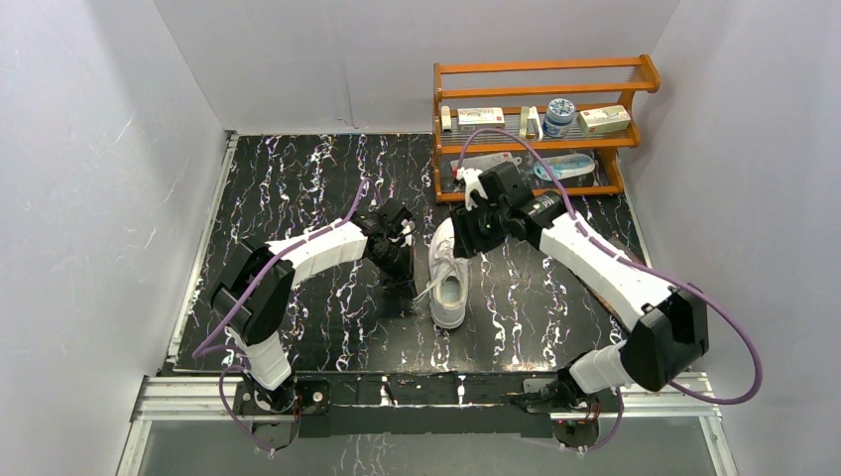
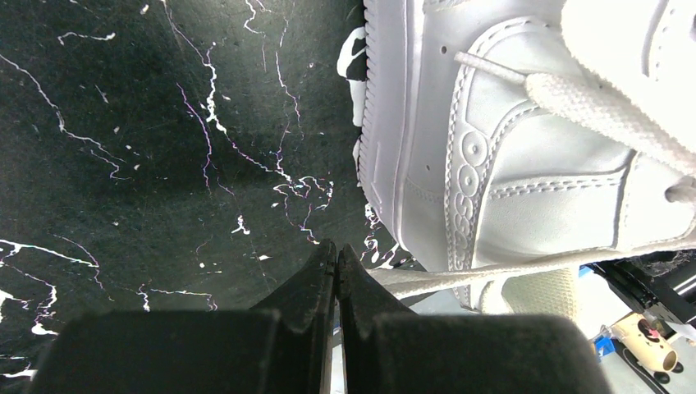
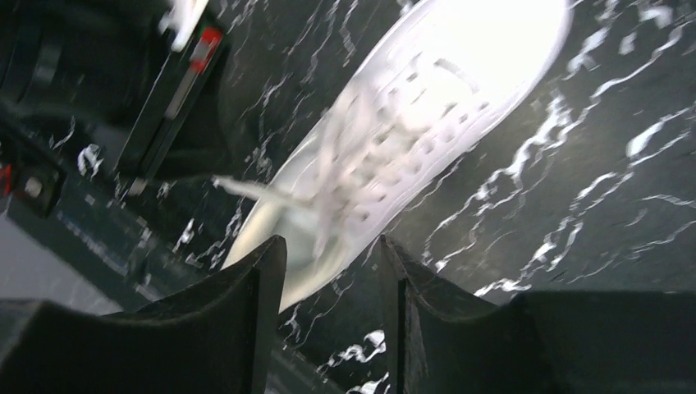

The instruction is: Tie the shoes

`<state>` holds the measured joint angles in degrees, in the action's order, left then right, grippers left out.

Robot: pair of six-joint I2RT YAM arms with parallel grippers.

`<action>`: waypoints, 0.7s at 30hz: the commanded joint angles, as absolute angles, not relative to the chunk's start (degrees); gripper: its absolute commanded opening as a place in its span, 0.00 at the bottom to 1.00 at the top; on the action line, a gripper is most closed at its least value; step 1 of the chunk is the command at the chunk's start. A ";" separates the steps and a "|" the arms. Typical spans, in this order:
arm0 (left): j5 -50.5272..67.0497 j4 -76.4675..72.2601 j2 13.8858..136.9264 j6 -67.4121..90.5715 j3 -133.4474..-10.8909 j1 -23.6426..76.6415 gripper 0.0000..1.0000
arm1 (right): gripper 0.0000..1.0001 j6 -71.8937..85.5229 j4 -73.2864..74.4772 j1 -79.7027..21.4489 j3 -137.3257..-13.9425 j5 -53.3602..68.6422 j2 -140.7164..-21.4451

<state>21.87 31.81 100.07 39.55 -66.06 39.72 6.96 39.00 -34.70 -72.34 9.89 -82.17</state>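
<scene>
The white sneaker [image 1: 449, 288] lies in the middle of the black marbled table, lengthwise towards the arms. It fills the right of the left wrist view [image 2: 525, 156] and shows blurred in the right wrist view [image 3: 410, 123]. My left gripper [image 1: 405, 278] sits just left of the shoe, low over the table. Its jaws [image 2: 337, 250] are shut, and a thin white lace [image 2: 492, 269] runs taut from the shoe to them. That lace also shows in the right wrist view [image 3: 246, 189]. My right gripper [image 1: 474, 233] hovers over the shoe's far end, open and empty [image 3: 332, 246].
A wooden rack [image 1: 540, 119] with small boxes, a jar and tubes stands at the back right, just behind the right arm. White walls close in the table on three sides. A metal rail [image 1: 426, 392] runs along the near edge.
</scene>
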 commanded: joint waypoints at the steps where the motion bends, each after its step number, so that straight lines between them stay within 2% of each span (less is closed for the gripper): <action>1: 22.84 34.23 100.90 38.53 -67.27 39.81 0.00 | 0.53 9.61 40.02 -38.02 -67.84 15.00 -78.97; 4: 23.28 34.60 101.65 37.92 -67.84 39.81 0.00 | 0.52 13.66 38.03 -38.60 -65.15 10.90 -78.43; 8: 23.01 34.85 102.25 37.69 -68.61 39.81 0.00 | 0.44 15.66 35.70 -39.11 -63.55 10.51 -80.13; 11: 23.03 34.89 102.31 37.97 -68.97 39.81 0.00 | 0.35 15.55 34.36 -39.79 -63.42 11.11 -81.30; 15: 23.03 34.87 102.04 37.97 -68.81 39.81 0.00 | 0.35 16.63 33.54 -40.40 -62.58 7.32 -82.29; 18: 23.01 34.89 102.04 37.88 -68.99 39.81 0.00 | 0.29 16.96 33.44 -41.28 -62.09 3.26 -82.64; 21: 22.99 34.83 101.80 37.93 -68.71 39.81 0.00 | 0.16 16.49 32.98 -41.41 -61.63 1.81 -81.50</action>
